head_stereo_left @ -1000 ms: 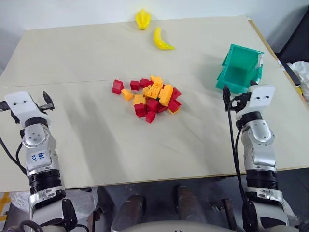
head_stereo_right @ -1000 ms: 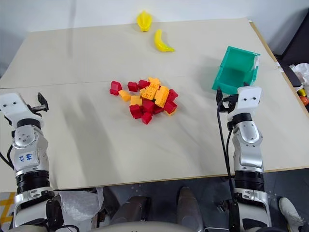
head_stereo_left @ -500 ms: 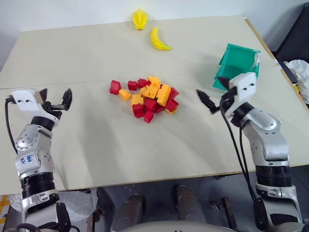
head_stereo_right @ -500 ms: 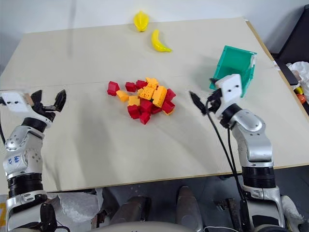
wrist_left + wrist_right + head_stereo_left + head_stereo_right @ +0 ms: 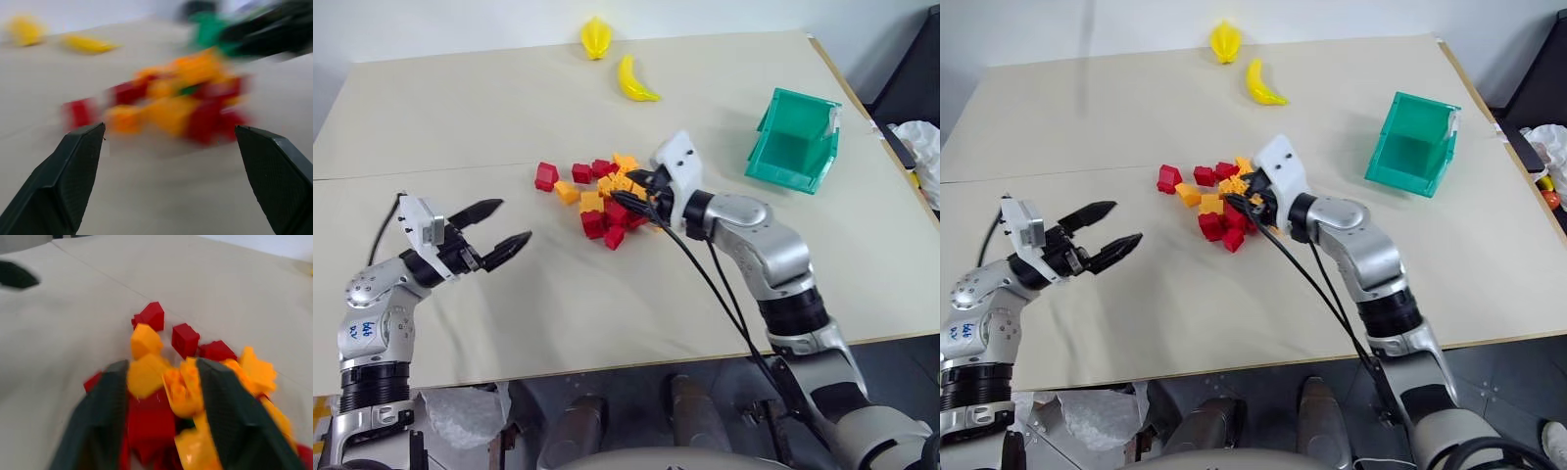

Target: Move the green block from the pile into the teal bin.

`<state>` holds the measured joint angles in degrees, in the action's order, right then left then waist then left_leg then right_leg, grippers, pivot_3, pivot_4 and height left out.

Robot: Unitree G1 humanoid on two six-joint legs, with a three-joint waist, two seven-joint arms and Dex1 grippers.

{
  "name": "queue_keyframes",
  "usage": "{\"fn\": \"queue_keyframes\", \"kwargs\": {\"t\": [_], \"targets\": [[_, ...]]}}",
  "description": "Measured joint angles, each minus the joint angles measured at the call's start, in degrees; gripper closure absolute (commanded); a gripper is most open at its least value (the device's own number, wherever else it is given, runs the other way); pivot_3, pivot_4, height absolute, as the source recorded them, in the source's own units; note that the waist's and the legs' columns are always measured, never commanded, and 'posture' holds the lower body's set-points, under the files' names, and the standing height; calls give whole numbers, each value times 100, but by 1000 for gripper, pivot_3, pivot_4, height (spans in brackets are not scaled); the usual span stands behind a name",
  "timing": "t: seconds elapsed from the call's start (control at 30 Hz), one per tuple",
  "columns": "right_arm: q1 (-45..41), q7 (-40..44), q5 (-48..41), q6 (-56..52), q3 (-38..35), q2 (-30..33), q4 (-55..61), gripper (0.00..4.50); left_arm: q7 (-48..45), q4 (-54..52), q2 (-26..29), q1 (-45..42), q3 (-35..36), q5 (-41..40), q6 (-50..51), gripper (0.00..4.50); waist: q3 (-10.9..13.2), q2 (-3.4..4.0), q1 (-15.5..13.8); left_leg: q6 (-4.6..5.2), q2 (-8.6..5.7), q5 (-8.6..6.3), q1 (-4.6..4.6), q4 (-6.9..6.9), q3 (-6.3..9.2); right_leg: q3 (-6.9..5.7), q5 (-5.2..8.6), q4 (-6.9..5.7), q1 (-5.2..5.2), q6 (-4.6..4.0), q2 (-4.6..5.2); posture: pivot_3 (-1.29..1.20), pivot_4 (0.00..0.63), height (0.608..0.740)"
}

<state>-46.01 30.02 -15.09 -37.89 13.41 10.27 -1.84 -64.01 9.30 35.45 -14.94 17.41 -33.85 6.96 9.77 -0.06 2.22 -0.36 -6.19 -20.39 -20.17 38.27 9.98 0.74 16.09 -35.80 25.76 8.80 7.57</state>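
Nearest the robot, the left gripper (image 5: pixel 496 227) hangs with fingers wide apart. Beyond it, the right gripper (image 5: pixel 161 396) hovers above the pile (image 5: pixel 617 199), partly closed, gripping nothing visibly. Its wrist view and the left's reveal the green block (image 5: pixel 188 90) buried there. Farther off, the teal bin (image 5: pixel 796 140) awaits.

Wide beige table (image 5: pixel 558 108) with a faint seam running across its middle, lit evenly and softly from above. Behind its far edge, a plain pale wall (image 5: pixel 460 24); past the right edge, a dark upright surface (image 5: pixel 911 69) and a crumpled white plastic bag (image 5: pixel 920 147). Below the near edge, grey floor and another clear crumpled bag (image 5: pixel 460 416) at the lower left.
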Motion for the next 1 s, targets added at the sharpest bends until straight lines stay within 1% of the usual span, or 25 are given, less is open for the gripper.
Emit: {"fn": "queue_keyframes", "kwargs": {"t": [0.1, 0.23, 0.4, 0.5, 0.6, 0.83, 1.0], "targets": [[-432, -268, 170, -377, 235, -538, -443, 4408, -405, 208, 121, 15, -121, 194, -343, 0, 0, 0, 84, -2, 2, 1, -1, -1, 3, -4, 0, -6, 4, -5, -1, 0, 150, 740], [-918, -533, 479, -572, 383, -968, -1214, 4467, -895, 270, 184, 3, -176, 66, -151, 0, 0, 0, 119, -2, -1, 1, -1, 0, 4, -6, 0, -8, 5, -6, 2, 0, 150, 740], [-1394, -748, 740, -586, 399, -1401, -2180, 4467, -1000, 268, 293, -67, -217, -44, 387, 0, 0, 1, 152, -2, -1, 1, -2, -1, 5, -9, 0, -15, 12, -7, 2, 0, 150, 740], [-1718, -913, 942, -607, 399, -1494, -2673, 4467, -942, 290, 295, -169, -225, -31, 469, 0, 0, 1, 174, -2, 0, 1, -3, -1, 6, -11, -1, -17, 14, -8, 2, 0, 150, 740], [-1913, -1075, 1184, -791, 396, -1426, -2885, 4467, -867, 292, 295, -274, -223, -8, 453, 0, -1, 1, 204, -2, -1, 1, -3, -1, 5, -13, -1, -18, 15, -10, 4, 0, 150, 740], [-1965, -1110, 1448, -1028, 348, -1027, -2861, 4467, -711, 294, 294, -274, -224, 40, 436, 0, -1, 1, 279, -2, 0, 1, -6, -3, 0, -12, -1, -20, 24, -10, 4, 0, 150, 740], [-2006, -1070, 1674, -951, 156, -109, -2795, 4467, -494, 284, 262, -213, -185, 41, 383, 0, -2, -2, 222, 0, -9, 0, -9, 4, -1, -13, -2, -21, 23, -9, 13, 0, 150, 740]]}}
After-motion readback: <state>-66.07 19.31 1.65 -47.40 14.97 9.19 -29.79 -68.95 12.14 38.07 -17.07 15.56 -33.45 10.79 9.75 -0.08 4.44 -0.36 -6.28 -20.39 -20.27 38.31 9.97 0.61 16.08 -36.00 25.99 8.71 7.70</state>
